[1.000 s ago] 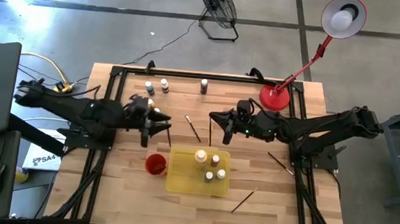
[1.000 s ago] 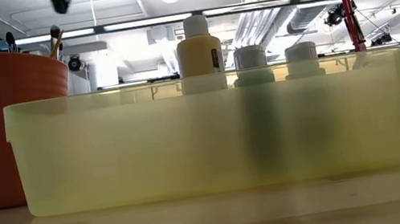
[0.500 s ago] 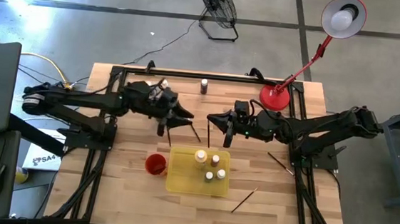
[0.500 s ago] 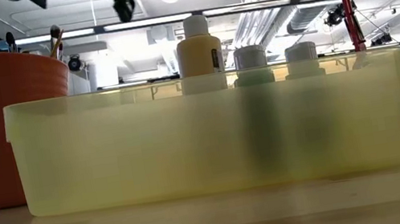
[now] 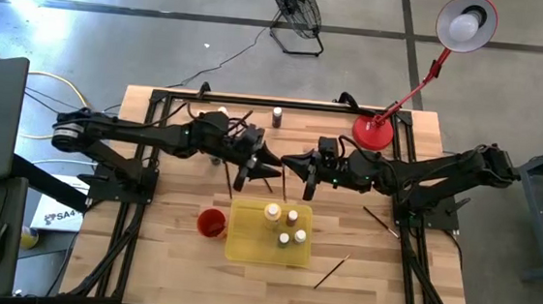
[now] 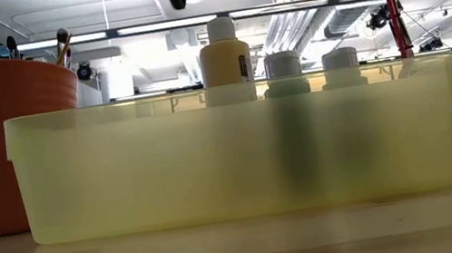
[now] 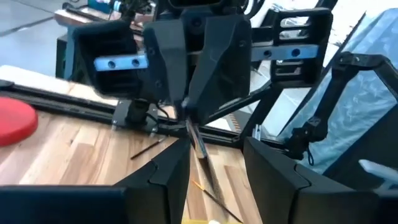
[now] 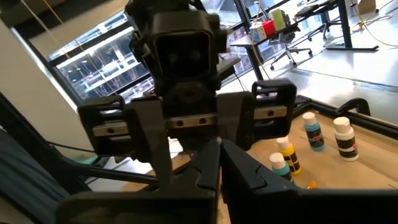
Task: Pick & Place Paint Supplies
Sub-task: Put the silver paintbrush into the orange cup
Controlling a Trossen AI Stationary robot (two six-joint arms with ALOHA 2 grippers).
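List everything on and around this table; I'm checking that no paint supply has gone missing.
Tray: one, yellow, near middle of the table.
Bottles in tray: four, pale caps, the biggest yellowish.
Bottles on table: at least four, mixed colours, seen past the left arm.
Cup: one, red, touching the tray's left side, brushes standing in it.
Loose paintbrushes: two in clear view, thin and dark, right of the tray.
Desk lamp: one, red, far right corner.
Fan: one, black, on the floor beyond the table.
Left claw: open, beyond the tray.
Right claw: shut on a paintbrush, facing the left claw.
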